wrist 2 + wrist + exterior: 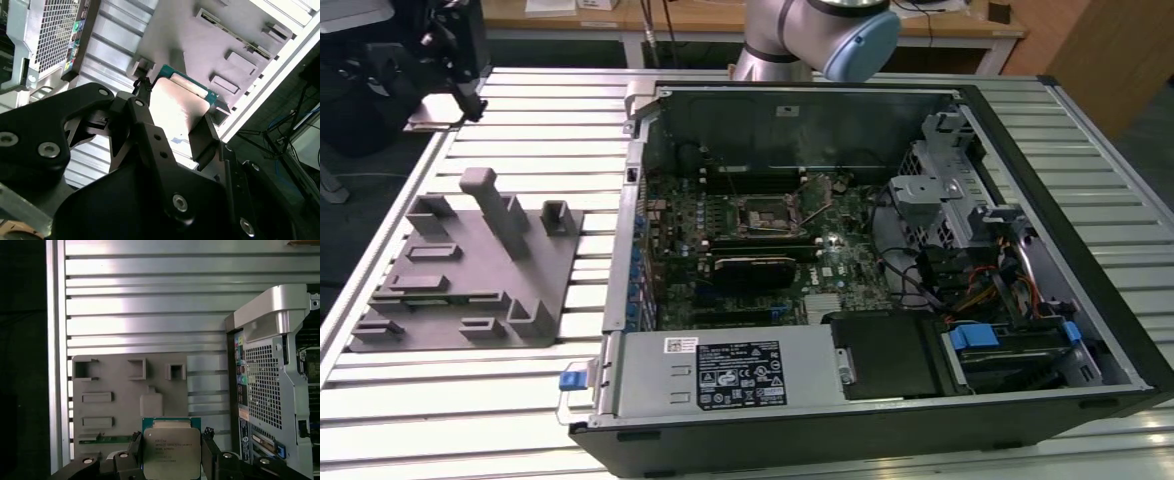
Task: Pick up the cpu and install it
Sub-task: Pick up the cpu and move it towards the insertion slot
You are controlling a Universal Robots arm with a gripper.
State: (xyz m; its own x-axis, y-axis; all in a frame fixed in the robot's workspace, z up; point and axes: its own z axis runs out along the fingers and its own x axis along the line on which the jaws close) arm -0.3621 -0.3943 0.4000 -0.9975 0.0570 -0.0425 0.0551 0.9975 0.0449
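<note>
Gripper state: the gripper [171, 440] is closed on the cpu [171, 454], with its jaws still wide apart. One black finger [134, 449] is pressed against one side edge, and the other finger [210, 450] against the opposite edge.
Cpu location: the cpu is held between the fingers, with its pale silver lid and thin green rim turned towards the first wrist view. In the second wrist view the cpu [175, 117] is seen edge-on from below, clamped in the gripper [178, 100], with one finger [202, 139] laid along its side.
Cpu surroundings: the grey fixture block [115, 382] is seen behind the cpu in both wrist views. Contact between the chip and the block cannot be told.
Fixture block: it is laid flat on the slatted metal table [547, 130], at the exterior view's left, just beside the open computer case [1067, 200]. Several raised posts and shallow pockets are carried on its top [454, 290].
Computer case: its perforated rear panel [270, 390] is seen beside the fixture block in the first wrist view.
Motherboard socket: the square black-framed socket [767, 213] is set near the middle of the motherboard inside the case, well apart from the fixture block.
Robot arm: a pale grey arm joint [821, 30] is seen beyond the far side of the case in the exterior view.
</note>
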